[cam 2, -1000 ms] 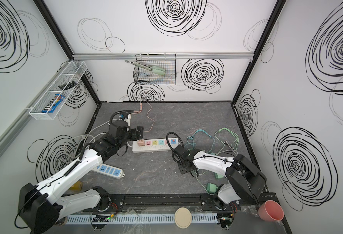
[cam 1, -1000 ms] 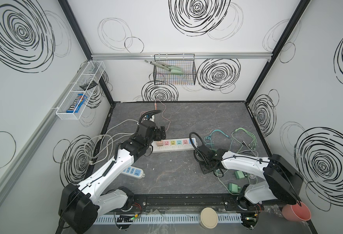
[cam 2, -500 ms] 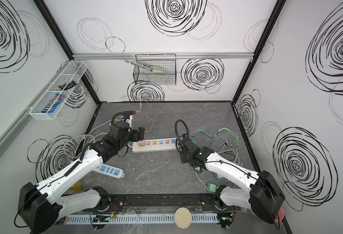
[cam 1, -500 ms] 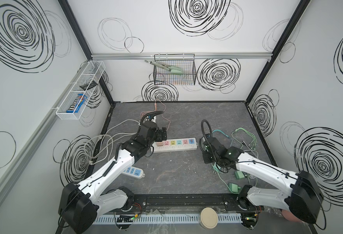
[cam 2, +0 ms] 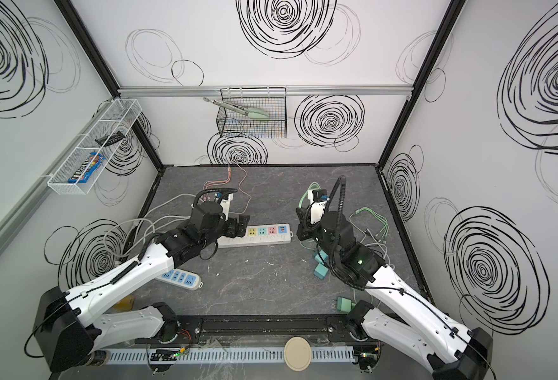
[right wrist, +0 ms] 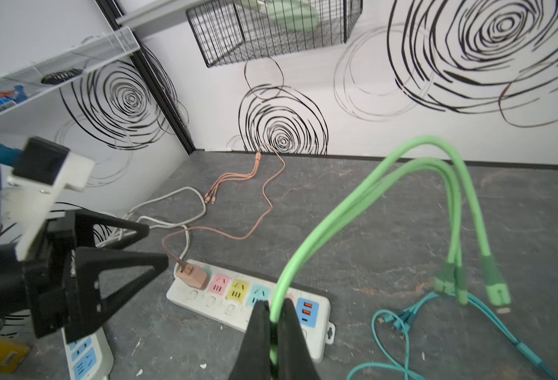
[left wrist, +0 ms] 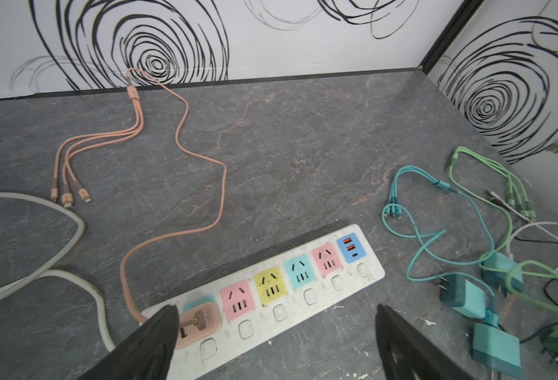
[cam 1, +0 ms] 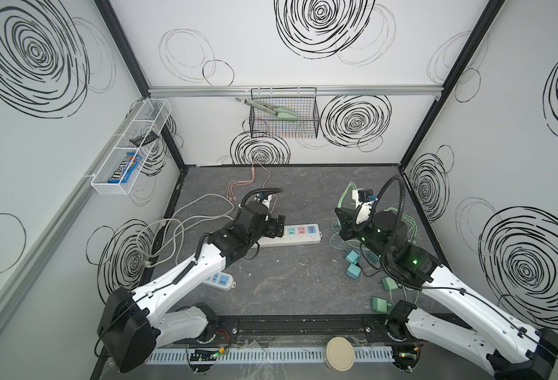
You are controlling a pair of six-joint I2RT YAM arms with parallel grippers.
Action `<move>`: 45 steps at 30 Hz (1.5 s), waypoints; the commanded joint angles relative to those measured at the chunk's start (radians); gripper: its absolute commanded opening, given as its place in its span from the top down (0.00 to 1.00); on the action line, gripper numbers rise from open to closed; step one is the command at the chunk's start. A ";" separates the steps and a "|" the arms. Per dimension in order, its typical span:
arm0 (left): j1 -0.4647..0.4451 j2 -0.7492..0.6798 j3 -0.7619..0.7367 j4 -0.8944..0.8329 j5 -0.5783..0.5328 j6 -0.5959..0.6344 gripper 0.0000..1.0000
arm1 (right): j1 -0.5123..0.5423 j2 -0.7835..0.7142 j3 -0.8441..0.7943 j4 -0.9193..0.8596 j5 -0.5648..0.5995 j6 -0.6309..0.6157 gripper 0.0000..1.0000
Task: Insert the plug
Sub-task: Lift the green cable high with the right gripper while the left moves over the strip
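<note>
In both top views, your left end effector stands released over the left end of the power strip at mid-counter. Left wrist view: its jaws gape wide beside a pink plug seated in the strip's end socket. Right wrist view: your right end effector is clenched on the green cable, above the strip's other end.
</note>
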 commanded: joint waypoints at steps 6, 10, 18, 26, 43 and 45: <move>-0.008 -0.014 -0.048 0.152 0.138 -0.008 0.04 | 0.003 0.106 0.217 0.209 -0.119 -0.108 1.00; 0.011 -0.027 -0.062 0.162 0.145 -0.024 0.04 | 0.016 0.183 0.337 0.277 -0.172 -0.142 1.00; 0.039 -0.065 -0.098 0.203 0.207 -0.031 0.04 | 0.053 0.372 0.623 0.323 -0.230 -0.220 1.00; 0.040 -0.093 -0.111 0.240 0.269 -0.011 0.04 | 0.065 0.583 0.952 0.351 -0.289 -0.253 1.00; -0.092 0.064 0.049 0.581 0.480 -0.114 0.04 | 0.095 0.977 1.646 0.270 -0.390 -0.201 1.00; -0.100 0.110 0.081 0.624 0.408 -0.141 0.04 | 0.095 0.936 1.568 0.291 -0.379 -0.200 1.00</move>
